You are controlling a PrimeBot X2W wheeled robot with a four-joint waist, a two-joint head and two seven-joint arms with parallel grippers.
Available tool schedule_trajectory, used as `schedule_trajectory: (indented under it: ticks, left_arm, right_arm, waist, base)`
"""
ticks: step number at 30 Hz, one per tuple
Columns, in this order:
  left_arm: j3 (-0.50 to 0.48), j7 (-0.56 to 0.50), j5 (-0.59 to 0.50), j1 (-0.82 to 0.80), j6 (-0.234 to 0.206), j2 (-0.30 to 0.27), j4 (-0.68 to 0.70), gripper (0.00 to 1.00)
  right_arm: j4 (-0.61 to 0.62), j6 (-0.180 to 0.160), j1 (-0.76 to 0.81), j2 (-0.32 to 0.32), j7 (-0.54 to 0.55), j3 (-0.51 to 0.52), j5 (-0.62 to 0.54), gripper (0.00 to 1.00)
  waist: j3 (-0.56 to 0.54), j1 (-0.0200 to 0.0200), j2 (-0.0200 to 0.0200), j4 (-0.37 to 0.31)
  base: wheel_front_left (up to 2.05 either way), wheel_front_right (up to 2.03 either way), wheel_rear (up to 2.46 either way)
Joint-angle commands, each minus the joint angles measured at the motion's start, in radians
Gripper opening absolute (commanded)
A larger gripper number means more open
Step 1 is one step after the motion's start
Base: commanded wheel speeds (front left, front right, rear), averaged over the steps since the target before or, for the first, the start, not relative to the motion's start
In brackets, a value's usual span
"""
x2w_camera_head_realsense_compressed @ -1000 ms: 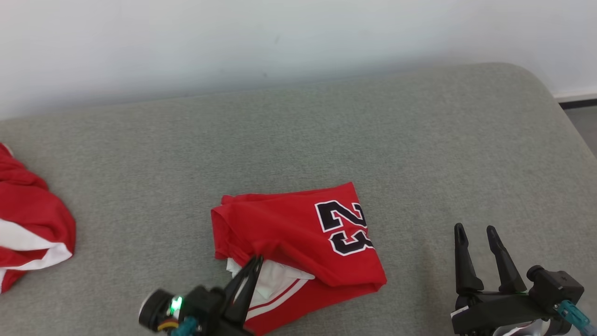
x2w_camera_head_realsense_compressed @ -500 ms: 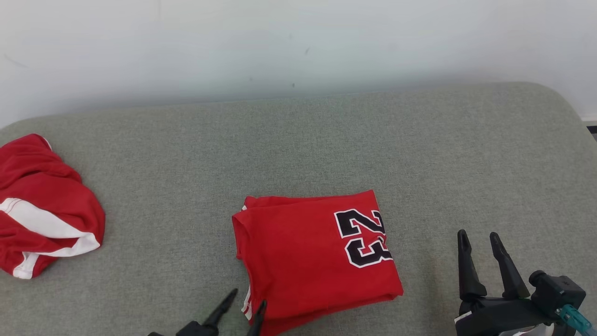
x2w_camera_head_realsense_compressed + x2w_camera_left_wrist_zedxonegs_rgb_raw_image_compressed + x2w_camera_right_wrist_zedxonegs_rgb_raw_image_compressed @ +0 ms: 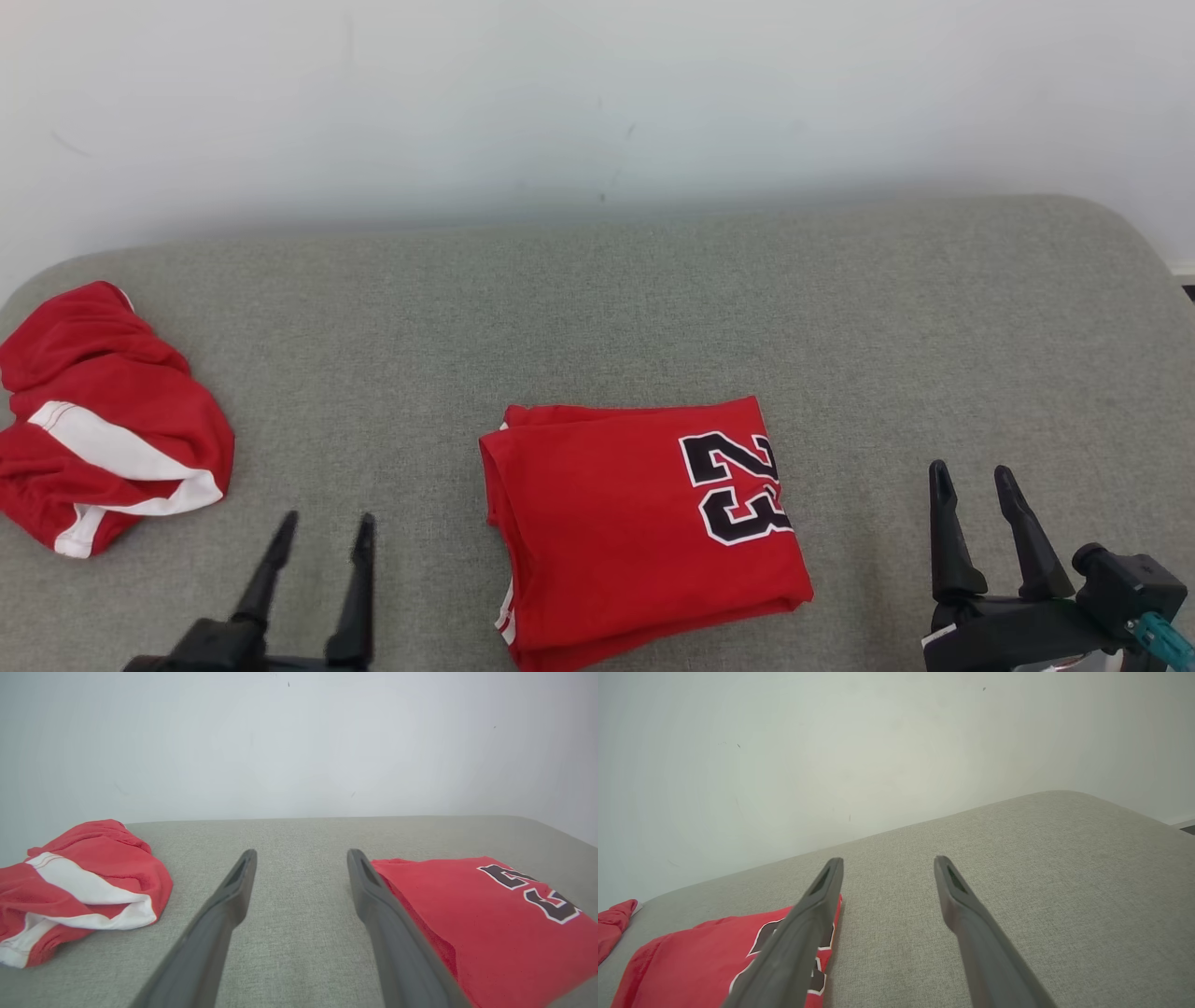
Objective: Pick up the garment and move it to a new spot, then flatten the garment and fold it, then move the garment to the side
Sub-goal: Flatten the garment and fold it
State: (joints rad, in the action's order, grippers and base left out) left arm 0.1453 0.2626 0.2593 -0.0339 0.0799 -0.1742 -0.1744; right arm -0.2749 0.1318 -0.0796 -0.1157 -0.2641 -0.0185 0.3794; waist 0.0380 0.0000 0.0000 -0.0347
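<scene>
Head view: the folded red jersey garment with a black-and-white 23 [image 3: 644, 523] lies flat at the middle front of the grey fabric-covered surface [image 3: 597, 308]. It touches neither the left gripper [image 3: 327, 523] (body cut off below) nor the right gripper [image 3: 971, 471]. Both grippers are spread wide and empty. A crumpled red-and-white cloth [image 3: 107, 420] sits at the surface's left edge.

Left wrist view: bare fabric lies between the parted fingers, and the right finger [image 3: 373, 896] hides the jersey's near corner.

Right wrist view: the left finger [image 3: 808, 914] covers part of the number, with open surface to the right.
</scene>
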Motion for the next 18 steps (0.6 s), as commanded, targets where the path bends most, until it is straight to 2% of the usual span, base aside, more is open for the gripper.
schedule_trajectory:
  ticks: [1, 8, 18]
  left_arm:
    - [-0.024, 0.003, -0.011, 0.021, -0.003, 0.004, 0.014, 1.0]
    - [-0.137, 0.003, -0.044, 0.069, -0.008, 0.031, 0.076, 1.0]
    - [-0.158, 0.003, -0.067, 0.105, 0.019, 0.059, 0.085, 1.0]
  right_arm:
    - [0.003, -0.002, 0.015, -0.006, 0.0, 0.002, -0.004, 1.0]
    - [0.019, -0.002, 0.035, -0.011, 0.0, -0.009, -0.014, 1.0]
    - [0.071, -0.002, 0.092, -0.019, 0.0, -0.016, -0.051, 1.0]
  waist:
    - [-0.005, 0.0, 0.0, 0.003]
    - [-0.029, 0.0, 0.0, 0.007]
    - [-0.056, 0.0, 0.0, 0.027]
  base:
    - [0.0, 0.0, 0.0]
    - [0.0, 0.0, 0.0]
    - [0.0, 0.0, 0.0]
